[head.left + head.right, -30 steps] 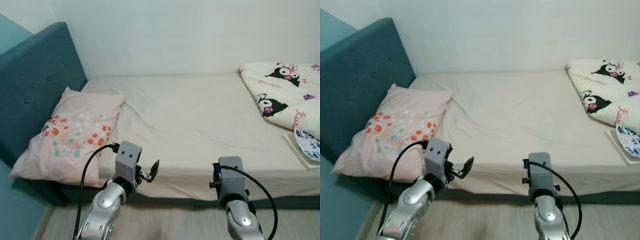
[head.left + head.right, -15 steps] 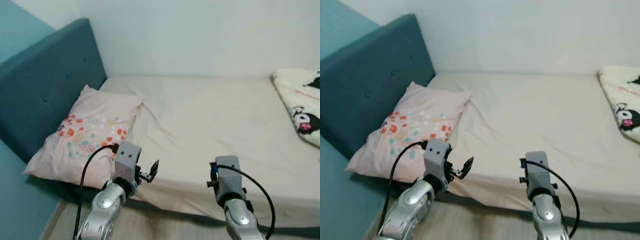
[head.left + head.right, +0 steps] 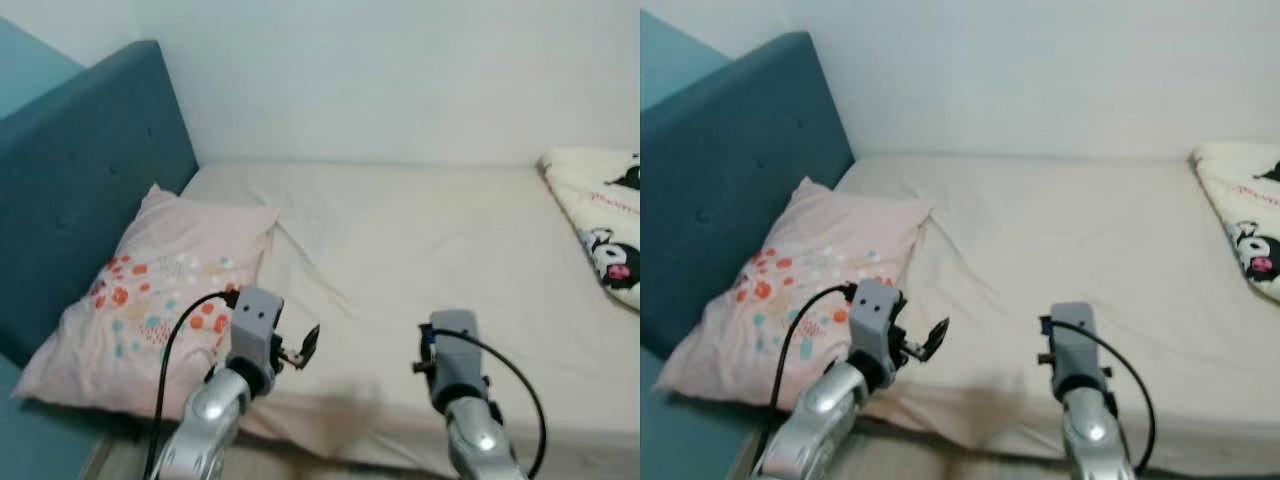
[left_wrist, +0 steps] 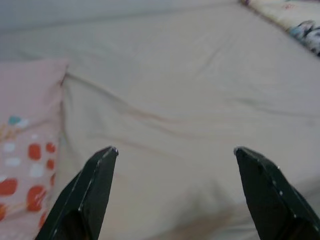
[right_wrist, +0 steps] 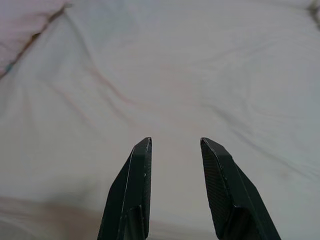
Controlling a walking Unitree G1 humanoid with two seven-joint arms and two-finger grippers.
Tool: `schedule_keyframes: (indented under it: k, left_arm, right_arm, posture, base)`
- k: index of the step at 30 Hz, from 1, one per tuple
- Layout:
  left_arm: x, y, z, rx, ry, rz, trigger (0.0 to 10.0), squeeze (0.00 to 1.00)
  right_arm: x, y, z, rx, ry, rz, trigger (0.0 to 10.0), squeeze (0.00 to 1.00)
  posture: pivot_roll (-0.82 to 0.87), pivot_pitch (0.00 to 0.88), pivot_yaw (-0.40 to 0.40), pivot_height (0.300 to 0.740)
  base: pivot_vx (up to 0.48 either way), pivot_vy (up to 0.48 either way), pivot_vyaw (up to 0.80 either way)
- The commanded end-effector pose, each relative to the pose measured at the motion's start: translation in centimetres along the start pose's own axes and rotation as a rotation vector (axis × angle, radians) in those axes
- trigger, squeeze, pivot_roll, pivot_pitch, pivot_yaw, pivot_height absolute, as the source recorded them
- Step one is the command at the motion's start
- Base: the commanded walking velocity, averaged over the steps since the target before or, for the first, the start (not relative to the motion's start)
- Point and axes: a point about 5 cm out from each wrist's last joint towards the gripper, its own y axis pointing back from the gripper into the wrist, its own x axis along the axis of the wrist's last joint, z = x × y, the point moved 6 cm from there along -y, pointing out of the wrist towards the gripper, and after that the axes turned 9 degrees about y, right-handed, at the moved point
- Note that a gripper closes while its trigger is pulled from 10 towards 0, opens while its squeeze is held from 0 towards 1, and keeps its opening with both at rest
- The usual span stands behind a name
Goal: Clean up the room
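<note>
Camera swung since half a second back, whole view shifted; pillow and bed haven't budged, both arms same pose. Left end effector [image 4: 172, 192] spread wide, empty, over bed [image 3: 420, 250] edge near pink spotted pillow [image 3: 150, 290]. Right end effector [image 5: 175, 185] narrow gap, empty, above bare sheet. Cartoon blanket [image 3: 600, 225] bunched at far right. Looks like approach step, nothing grabbed yet. Guessing next: pick target, pillow probably, then reach left.

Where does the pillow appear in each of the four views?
Left eye: pillow at left, against the headboard.
Right eye: at left, against the headboard.
Left wrist: at the edge beside the left finger.
Right wrist: pale corner.
Shared landmark: the sheet.
</note>
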Motion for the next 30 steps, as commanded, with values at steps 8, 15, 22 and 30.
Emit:
schedule_keyframes:
  k: [8, 15, 22, 30]
  left_arm:
    - [-0.4, 0.1, 0.5, -0.039, -0.033, -0.015, 10.0, 0.00]
    - [-0.4, 0.2, 0.8, -0.054, -0.032, -0.016, 10.0, 0.00]
    - [-0.4, 0.2, 0.8, -0.059, -0.033, -0.020, 10.0, 0.00]
    - [-0.6, 0.2, 0.8, -0.060, -0.033, -0.026, 10.0, 0.00]
  right_arm:
    - [-0.6, 0.2, 0.5, -0.021, -0.011, -0.018, 10.0, 0.00]
    - [-0.7, 0.3, 0.6, -0.027, -0.016, -0.022, 10.0, 0.00]
    - [-0.7, 0.4, 0.6, -0.027, -0.019, -0.024, 10.0, 0.00]
    - [-0.8, 0.4, 0.6, -0.030, -0.022, -0.027, 10.0, 0.00]
  posture:
    - [-0.02, 0.099, 0.066, 0.740]
    - [-0.02, 0.101, 0.069, 0.740]
    - [-0.02, 0.101, 0.070, 0.740]
    - [-0.02, 0.104, 0.072, 0.740]
  base:
    - [0.000, -0.041, 0.00]
    - [0.000, -0.365, 0.00]
    - [0.000, -0.379, 0.00]
    - [0.000, -0.377, 0.00]
